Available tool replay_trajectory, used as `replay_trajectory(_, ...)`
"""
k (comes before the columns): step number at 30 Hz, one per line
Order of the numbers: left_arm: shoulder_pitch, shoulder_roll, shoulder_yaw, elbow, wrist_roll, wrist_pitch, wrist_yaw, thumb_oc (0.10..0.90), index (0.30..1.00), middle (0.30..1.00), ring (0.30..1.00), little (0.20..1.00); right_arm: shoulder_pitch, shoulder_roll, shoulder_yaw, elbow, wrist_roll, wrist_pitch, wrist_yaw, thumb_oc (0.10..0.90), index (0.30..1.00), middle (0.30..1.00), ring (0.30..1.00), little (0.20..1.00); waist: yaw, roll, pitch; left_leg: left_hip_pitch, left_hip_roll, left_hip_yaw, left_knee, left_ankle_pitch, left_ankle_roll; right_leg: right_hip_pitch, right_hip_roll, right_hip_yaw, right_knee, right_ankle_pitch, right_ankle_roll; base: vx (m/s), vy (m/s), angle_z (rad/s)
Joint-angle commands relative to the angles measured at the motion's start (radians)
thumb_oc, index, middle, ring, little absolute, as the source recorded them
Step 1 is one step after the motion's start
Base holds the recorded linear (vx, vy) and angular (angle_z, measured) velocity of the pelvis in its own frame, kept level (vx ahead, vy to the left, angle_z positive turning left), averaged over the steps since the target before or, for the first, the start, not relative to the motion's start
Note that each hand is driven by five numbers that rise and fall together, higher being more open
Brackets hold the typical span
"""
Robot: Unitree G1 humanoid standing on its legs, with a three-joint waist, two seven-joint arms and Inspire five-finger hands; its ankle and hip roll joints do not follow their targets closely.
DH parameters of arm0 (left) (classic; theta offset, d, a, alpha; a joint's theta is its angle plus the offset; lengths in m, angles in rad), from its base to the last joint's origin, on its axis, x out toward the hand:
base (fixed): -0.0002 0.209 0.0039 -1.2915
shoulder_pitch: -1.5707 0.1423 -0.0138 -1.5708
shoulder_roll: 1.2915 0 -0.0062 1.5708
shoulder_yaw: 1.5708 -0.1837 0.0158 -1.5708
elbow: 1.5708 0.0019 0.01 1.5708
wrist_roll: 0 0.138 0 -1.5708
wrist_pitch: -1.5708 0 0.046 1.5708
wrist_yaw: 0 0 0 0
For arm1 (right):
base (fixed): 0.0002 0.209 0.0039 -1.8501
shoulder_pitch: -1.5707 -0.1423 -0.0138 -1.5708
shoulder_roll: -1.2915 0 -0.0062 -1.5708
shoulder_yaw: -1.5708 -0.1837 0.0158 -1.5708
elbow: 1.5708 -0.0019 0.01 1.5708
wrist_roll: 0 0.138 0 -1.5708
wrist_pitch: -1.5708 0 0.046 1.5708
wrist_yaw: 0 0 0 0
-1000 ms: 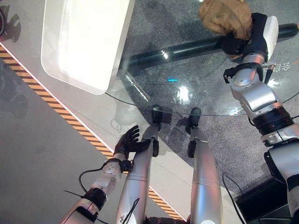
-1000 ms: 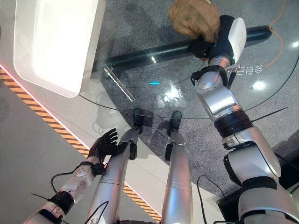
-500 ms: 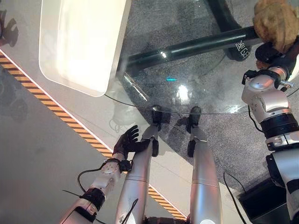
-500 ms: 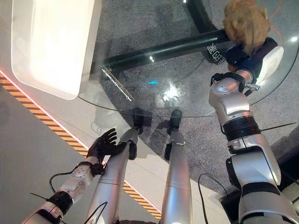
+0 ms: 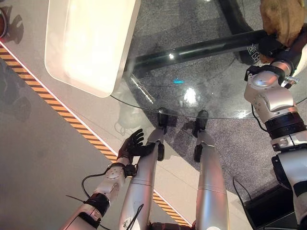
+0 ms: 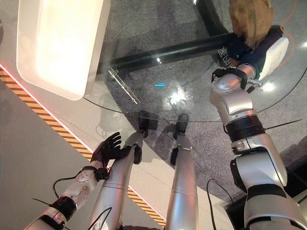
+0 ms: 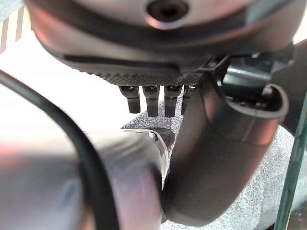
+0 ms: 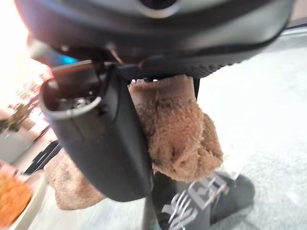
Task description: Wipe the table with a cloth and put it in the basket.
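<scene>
The round glass table (image 5: 158,103) spans the upper scene, a white rectangular tub (image 5: 86,43) at its left side. The right hand (image 6: 249,50) reaches over the table's far right, fingers and thumb closed round the brown cloth (image 6: 250,19), which bunches above the hand over the glass. The left hand (image 5: 130,147) hangs low, off the table, fingers relaxed and holding nothing.
</scene>
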Motion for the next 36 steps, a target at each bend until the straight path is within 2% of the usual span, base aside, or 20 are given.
replay_trajectory(1, 0.149, -0.002, -0.014, -0.005, 0.022, 0.010, -0.016, 0.800, 0.900, 0.900, 0.900, 0.900, -0.128, -0.093, 0.046, -0.128, -0.155, -0.023, 0.032, 0.100, 0.300, 0.300, 0.300, 0.200, 0.012, 0.055, -0.022, 0.055, -0.054, -0.046, 0.006, -0.104, -0.006, 0.025, 0.053, -0.066, -0.052, 0.008, -0.014, 0.00, 0.035, 0.04)
replay_trajectory(3, 0.147, -0.001, -0.016, -0.004, 0.021, 0.010, -0.016, 0.800, 0.900, 0.900, 0.900, 0.900, -0.141, -0.082, 0.069, -0.123, -0.174, -0.006, 0.074, 0.100, 0.300, 0.300, 0.300, 0.200, 0.016, 0.055, -0.022, 0.052, -0.056, -0.047, 0.008, -0.103, -0.006, 0.023, 0.052, -0.068, -0.052, 0.009, -0.012, 0.00, 0.025, 0.07)
replay_trajectory(10, 0.142, 0.003, -0.008, 0.016, 0.030, -0.010, -0.041, 0.800, 0.900, 0.900, 0.900, 0.900, -0.182, -0.035, 0.206, -0.074, -0.251, 0.124, 0.392, 0.100, 0.300, 0.300, 0.300, 0.200, 0.036, 0.051, -0.022, 0.045, -0.058, -0.047, 0.003, -0.095, -0.010, 0.026, 0.045, -0.086, -0.063, 0.015, -0.009, -0.01, 0.015, 0.09)
replay_trajectory(11, 0.141, 0.002, -0.008, 0.018, 0.029, -0.013, -0.042, 0.800, 0.900, 0.900, 0.900, 0.900, -0.181, -0.033, 0.216, -0.068, -0.250, 0.129, 0.410, 0.100, 0.300, 0.300, 0.300, 0.200, 0.037, 0.051, -0.022, 0.046, -0.058, -0.046, 0.001, -0.094, -0.011, 0.026, 0.043, -0.088, -0.065, 0.015, -0.009, -0.02, 0.017, 0.03)
replay_trajectory(13, 0.137, 0.004, -0.005, 0.019, 0.031, -0.016, -0.046, 0.800, 0.900, 0.900, 0.900, 0.900, -0.166, -0.029, 0.259, -0.047, -0.254, 0.145, 0.519, 0.100, 0.300, 0.300, 0.300, 0.200, 0.040, 0.051, -0.022, 0.043, -0.057, -0.046, -0.005, -0.091, -0.011, 0.024, 0.040, -0.093, -0.068, 0.016, -0.008, 0.02, 0.002, 0.01)
replay_trajectory(14, 0.157, 0.007, -0.014, 0.018, 0.032, -0.016, -0.045, 0.800, 0.900, 0.900, 0.900, 0.900, -0.135, -0.024, 0.270, -0.045, -0.262, 0.136, 0.563, 0.100, 0.300, 0.300, 0.300, 0.200, 0.043, 0.053, -0.022, 0.077, -0.055, -0.050, 0.000, -0.121, -0.016, 0.054, 0.043, -0.088, -0.056, -0.012, -0.001, 0.00, 0.000, 0.00)
replay_trajectory(15, 0.140, 0.010, -0.003, 0.018, 0.033, -0.016, -0.047, 0.800, 0.900, 0.900, 0.900, 0.900, -0.146, -0.027, 0.282, -0.049, -0.280, 0.124, 0.642, 0.100, 0.300, 0.300, 0.300, 0.200, 0.041, 0.051, -0.022, 0.039, -0.057, -0.047, -0.004, -0.091, -0.013, 0.022, 0.039, -0.096, -0.067, 0.016, -0.007, -0.01, -0.011, 0.04)
replay_trajectory(19, 0.146, 0.019, 0.005, 0.004, 0.041, -0.009, -0.046, 0.800, 0.900, 0.900, 0.900, 0.900, -0.111, -0.023, 0.320, -0.092, -0.291, 0.073, 0.801, 0.100, 0.300, 0.300, 0.300, 0.200, 0.042, 0.047, -0.022, 0.041, -0.057, -0.045, -0.009, -0.086, -0.017, 0.025, 0.039, -0.100, -0.072, 0.018, -0.006, -0.01, -0.018, 0.02)
replay_trajectory(20, 0.166, 0.024, -0.002, 0.002, 0.039, -0.010, -0.050, 0.800, 0.900, 0.900, 0.900, 0.900, -0.070, -0.019, 0.327, -0.120, -0.291, 0.055, 0.843, 0.100, 0.300, 0.300, 0.300, 0.200, 0.043, 0.047, -0.022, 0.076, -0.056, -0.049, -0.003, -0.114, -0.023, 0.056, 0.042, -0.095, -0.061, -0.011, 0.002, -0.01, -0.042, 0.03)
replay_trajectory(21, 0.147, 0.025, 0.006, 0.001, 0.039, -0.010, -0.050, 0.800, 0.900, 0.900, 0.900, 0.900, -0.089, -0.023, 0.326, -0.123, -0.293, 0.049, 0.854, 0.100, 0.300, 0.300, 0.300, 0.200, 0.040, 0.045, -0.022, 0.040, -0.058, -0.046, -0.007, -0.084, -0.020, 0.025, 0.039, -0.100, -0.073, 0.018, -0.005, -0.01, -0.035, 0.03)
replay_trajectory(22, 0.150, 0.025, 0.009, -0.001, 0.042, -0.011, -0.050, 0.800, 0.900, 0.900, 0.900, 0.900, -0.077, -0.023, 0.331, -0.137, -0.289, 0.027, 0.883, 0.100, 0.300, 0.300, 0.300, 0.200, 0.039, 0.043, -0.022, 0.041, -0.058, -0.046, -0.008, -0.084, -0.019, 0.025, 0.040, -0.100, -0.073, 0.018, -0.004, -0.01, -0.033, 0.02)
replay_trajectory(23, 0.172, 0.027, 0.003, -0.006, 0.040, -0.015, -0.053, 0.800, 0.900, 0.900, 0.900, 0.900, -0.031, -0.015, 0.332, -0.175, -0.272, 0.011, 0.928, 0.100, 0.300, 0.300, 0.300, 0.200, 0.040, 0.042, -0.022, 0.079, -0.056, -0.049, -0.002, -0.114, -0.024, 0.058, 0.044, -0.095, -0.062, -0.011, 0.003, 0.04, -0.034, 0.02)
replay_trajectory(28, 0.170, 0.032, 0.006, -0.022, 0.038, -0.008, -0.050, 0.800, 0.900, 0.900, 0.900, 0.900, 0.031, -0.011, 0.339, -0.258, -0.247, -0.041, 1.005, 0.100, 0.300, 0.300, 0.300, 0.200, 0.032, 0.033, -0.022, 0.077, -0.055, -0.049, -0.001, -0.111, -0.027, 0.059, 0.046, -0.094, -0.066, -0.009, 0.005, 0.01, -0.028, -0.01)
replay_trajectory(36, 0.154, 0.024, 0.002, -0.019, 0.032, -0.002, -0.035, 0.800, 0.900, 0.900, 0.900, 0.900, 0.108, 0.006, 0.336, -0.351, -0.252, -0.097, 1.020, 0.100, 0.300, 0.300, 0.300, 0.200, 0.017, 0.026, -0.022, 0.067, -0.056, -0.049, 0.008, -0.114, -0.024, 0.046, 0.051, -0.085, -0.060, -0.007, 0.008, 0.00, 0.000, 0.00)
